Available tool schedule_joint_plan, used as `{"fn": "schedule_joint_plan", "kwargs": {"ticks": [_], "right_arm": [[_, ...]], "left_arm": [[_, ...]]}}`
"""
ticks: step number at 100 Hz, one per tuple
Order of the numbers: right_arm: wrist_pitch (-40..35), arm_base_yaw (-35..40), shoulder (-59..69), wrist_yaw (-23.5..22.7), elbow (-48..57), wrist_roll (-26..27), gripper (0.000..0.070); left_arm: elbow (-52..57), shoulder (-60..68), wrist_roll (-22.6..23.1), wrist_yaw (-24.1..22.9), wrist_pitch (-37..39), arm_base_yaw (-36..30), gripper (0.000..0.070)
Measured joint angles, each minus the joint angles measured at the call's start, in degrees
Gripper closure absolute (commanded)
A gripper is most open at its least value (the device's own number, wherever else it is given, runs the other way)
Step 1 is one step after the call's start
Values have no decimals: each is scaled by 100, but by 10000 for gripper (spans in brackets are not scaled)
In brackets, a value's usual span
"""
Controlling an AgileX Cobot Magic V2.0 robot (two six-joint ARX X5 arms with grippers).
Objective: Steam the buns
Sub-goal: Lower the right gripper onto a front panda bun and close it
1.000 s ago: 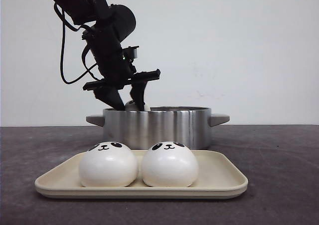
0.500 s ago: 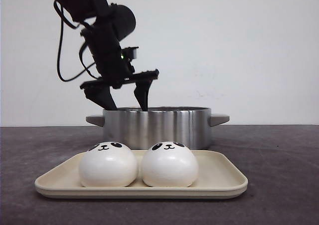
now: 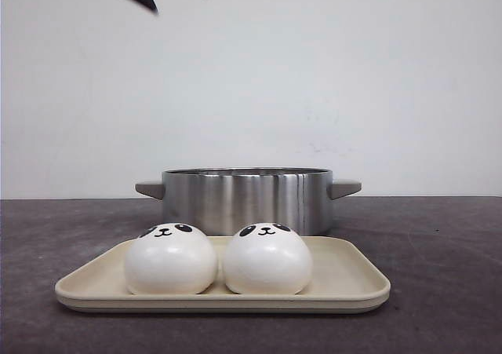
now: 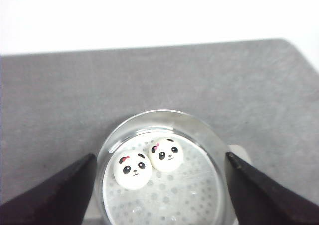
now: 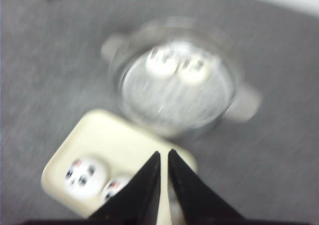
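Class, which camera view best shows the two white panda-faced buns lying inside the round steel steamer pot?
The left wrist view: both white panda-faced buns lie sharp on the perforated floor of the steel steamer pot. The right wrist view shows them blurred. In the front view the pot's wall hides them.

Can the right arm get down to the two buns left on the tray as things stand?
Probably yes: the right gripper hangs over the tray with nothing covering the buns; its nearly closed fingers must open first.
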Motion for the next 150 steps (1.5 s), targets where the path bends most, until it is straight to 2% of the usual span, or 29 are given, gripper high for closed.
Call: {"fn": "schedule_joint_plan", "kwargs": {"ticks": [9,12,16,25,28,30,40,56,78,108,112,124,140,142,145,146,147,148,150], "right_arm": [[267,63,28,-476,-704,350,677],[372,87,50,-632,-918,490,641],[494,129,83,-796,-1152,658,524],[638,264,186,-1038,-1545,1016,136],[647,317,234,-1049,-1620,1119,62],[638,354,273,-1049,-1646,1178,49],[721,527,516,-1047,-1663,1357,64],[1086,660,960,-1045,-1661,1515,159],[1305,570,1814,-949,-1661,1587,162],[1574,442,2531,-894,-1661,1672,172],[1600,439,2564,-896,-1661,1681,205],[1626,433,2573,-896,-1661,1690,390],[1622,409,2573,-896,-1661,1690,455],[1617,400,2573,-896,-1661,1690,481],[1611,393,2573,-896,-1661,1690,593],[1609,391,2573,-896,-1661,1690,612],[1604,391,2573,-896,-1661,1687,671],[1602,389,2573,-896,-1661,1687,700],[1598,389,2573,-898,-1661,1687,700]], "left_arm": [[0,-494,4,4,-313,-33,228],[0,-649,9,4,-411,-59,228],[0,-848,26,7,-514,-98,228],[0,-1241,98,20,-734,-195,228],[0,-1360,131,22,-802,-227,228],[0,-1432,140,22,-848,-249,228],[0,-1762,179,24,-1003,-374,228],[0,-2177,186,26,-1062,-514,228],[0,-2422,197,24,-1134,-531,228],[0,-2420,197,24,-1604,-540,228],[0,-2420,199,26,-1635,-546,228],[0,-2420,203,24,-1646,-557,228],[0,-2420,245,26,-1646,-557,228],[0,-2420,245,24,-1646,-557,228],[0,-2420,249,26,-1646,-557,228],[0,-2420,249,24,-1646,-557,228],[0,-2420,254,24,-1646,-557,228],[0,-2420,258,26,-1646,-557,228],[0,-2420,267,24,-1646,-557,228]]}}
